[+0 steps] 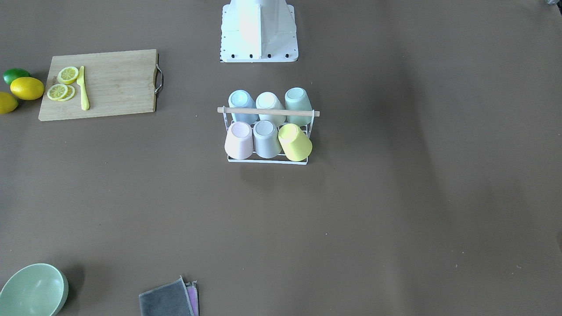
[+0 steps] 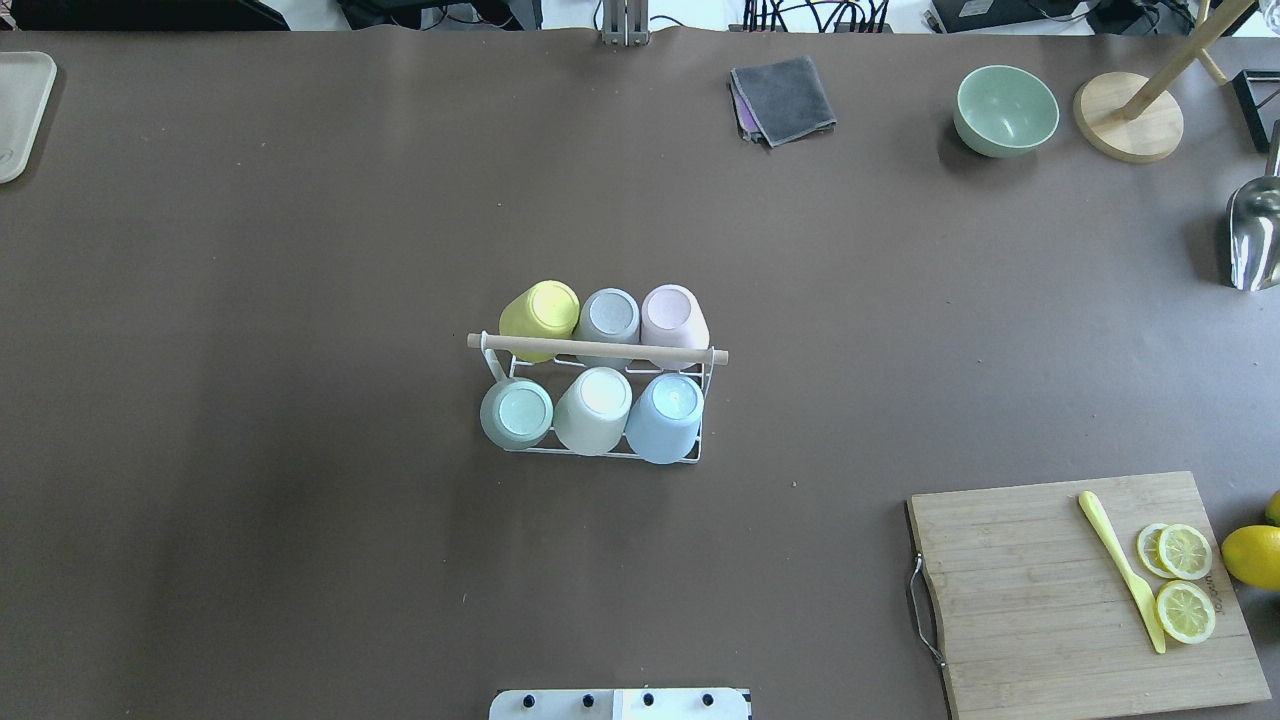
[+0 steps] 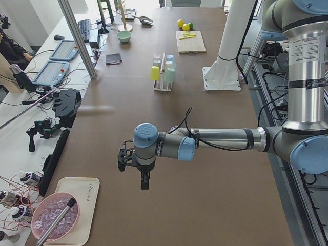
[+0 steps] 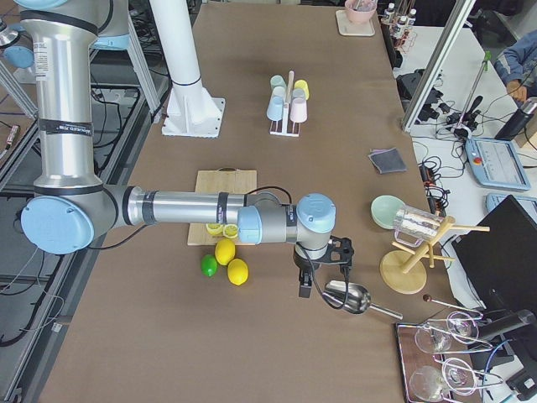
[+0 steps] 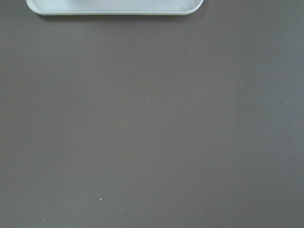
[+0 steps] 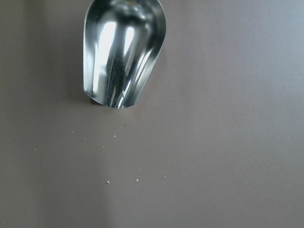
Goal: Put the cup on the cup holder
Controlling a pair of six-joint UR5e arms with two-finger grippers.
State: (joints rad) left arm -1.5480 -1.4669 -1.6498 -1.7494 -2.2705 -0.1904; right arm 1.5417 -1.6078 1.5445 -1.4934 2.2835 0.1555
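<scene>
The cup holder (image 2: pixel 597 348), a white wire rack with a wooden rod handle, stands mid-table and also shows in the front view (image 1: pixel 268 112). Several pastel cups sit upside down on its prongs in two rows, among them a tilted yellow cup (image 2: pixel 540 308) and a blue cup (image 2: pixel 666 415). My left gripper (image 3: pixel 144 183) hangs over bare table far from the rack, near a white tray. My right gripper (image 4: pixel 305 288) hangs by a metal scoop at the other end. Both show only in the side views, so I cannot tell whether they are open or shut.
A wooden cutting board (image 2: pixel 1080 590) holds lemon slices and a yellow knife, with whole lemons (image 2: pixel 1252 556) beside it. A green bowl (image 2: pixel 1006 108), a grey cloth (image 2: pixel 783 98), a wooden stand (image 2: pixel 1128 128) and the metal scoop (image 6: pixel 121 52) lie on my right. The white tray (image 5: pixel 114 6) lies far left.
</scene>
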